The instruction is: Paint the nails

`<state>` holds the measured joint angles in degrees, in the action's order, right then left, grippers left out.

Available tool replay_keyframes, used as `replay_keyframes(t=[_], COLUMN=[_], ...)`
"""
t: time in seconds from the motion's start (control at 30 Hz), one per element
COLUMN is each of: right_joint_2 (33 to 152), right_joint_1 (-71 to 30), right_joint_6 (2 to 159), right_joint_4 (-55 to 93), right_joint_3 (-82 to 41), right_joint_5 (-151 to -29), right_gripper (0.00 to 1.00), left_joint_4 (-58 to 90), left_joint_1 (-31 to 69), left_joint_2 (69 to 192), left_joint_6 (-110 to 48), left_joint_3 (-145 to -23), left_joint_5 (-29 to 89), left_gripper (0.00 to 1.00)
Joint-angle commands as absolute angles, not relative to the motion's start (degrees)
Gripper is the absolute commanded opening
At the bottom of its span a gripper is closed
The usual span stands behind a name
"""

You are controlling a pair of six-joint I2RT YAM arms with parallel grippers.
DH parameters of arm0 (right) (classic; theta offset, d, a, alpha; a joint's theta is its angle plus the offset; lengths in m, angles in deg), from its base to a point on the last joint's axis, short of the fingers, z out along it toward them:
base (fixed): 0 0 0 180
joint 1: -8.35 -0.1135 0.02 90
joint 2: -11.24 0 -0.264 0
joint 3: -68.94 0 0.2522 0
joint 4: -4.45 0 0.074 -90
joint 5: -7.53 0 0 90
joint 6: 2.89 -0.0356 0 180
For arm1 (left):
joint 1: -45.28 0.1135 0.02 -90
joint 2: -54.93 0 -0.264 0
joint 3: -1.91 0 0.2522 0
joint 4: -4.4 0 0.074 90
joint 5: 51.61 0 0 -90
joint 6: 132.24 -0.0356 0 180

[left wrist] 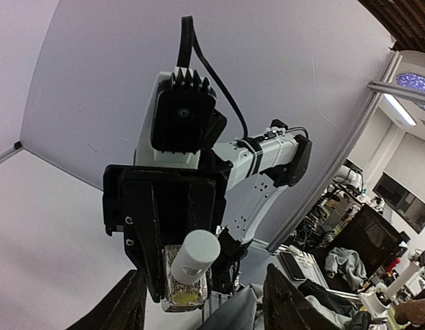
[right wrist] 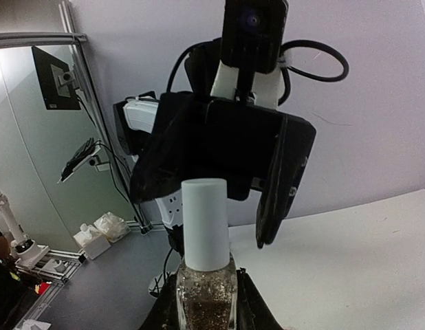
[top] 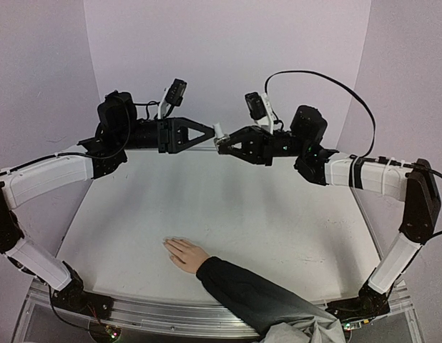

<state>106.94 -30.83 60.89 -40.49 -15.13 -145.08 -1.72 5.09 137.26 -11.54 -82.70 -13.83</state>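
Observation:
A light-skinned hand (top: 184,254) with a dark sleeve lies flat, palm down, on the white table near the front. Its nails are too small to make out. My right gripper (top: 222,142) is raised at the back centre, shut on a small clear bottle of glitter polish (right wrist: 206,295) with a white cap (right wrist: 205,223) pointing up and slightly left. My left gripper (top: 209,133) is open and faces it, fingertips level with the cap. In the left wrist view the capped bottle (left wrist: 190,265) sits just ahead of my wide-open fingers (left wrist: 133,304).
The white table (top: 278,214) has pale walls behind and to both sides. The dark sleeve (top: 257,296) crosses the front edge between the arm bases. Both arms arch high over the back of the table.

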Motion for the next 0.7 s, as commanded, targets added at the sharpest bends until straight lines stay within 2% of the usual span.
replay_keyframes(t=[0.0,0.4,0.67], right_joint_2=[107.49,109.55,109.74], right_joint_1=[-30.46,-30.49,-30.50], right_joint_6=[54.36,52.06,52.13], right_joint_4=[-51.83,-54.03,-54.21], right_joint_3=[-15.79,-16.63,-16.60], right_joint_5=[-149.85,-150.76,-149.37], right_gripper=[0.00,0.00,0.00], left_joint_4=[-7.71,-7.81,-7.85], left_joint_1=[3.66,2.91,2.23], left_joint_2=[137.64,139.93,141.72], left_joint_6=[-9.98,-9.65,-9.76], left_joint_3=[-86.31,-89.03,-89.70], left_joint_5=[-19.03,-16.12,-15.68], left_gripper=[0.55,0.44,0.25])
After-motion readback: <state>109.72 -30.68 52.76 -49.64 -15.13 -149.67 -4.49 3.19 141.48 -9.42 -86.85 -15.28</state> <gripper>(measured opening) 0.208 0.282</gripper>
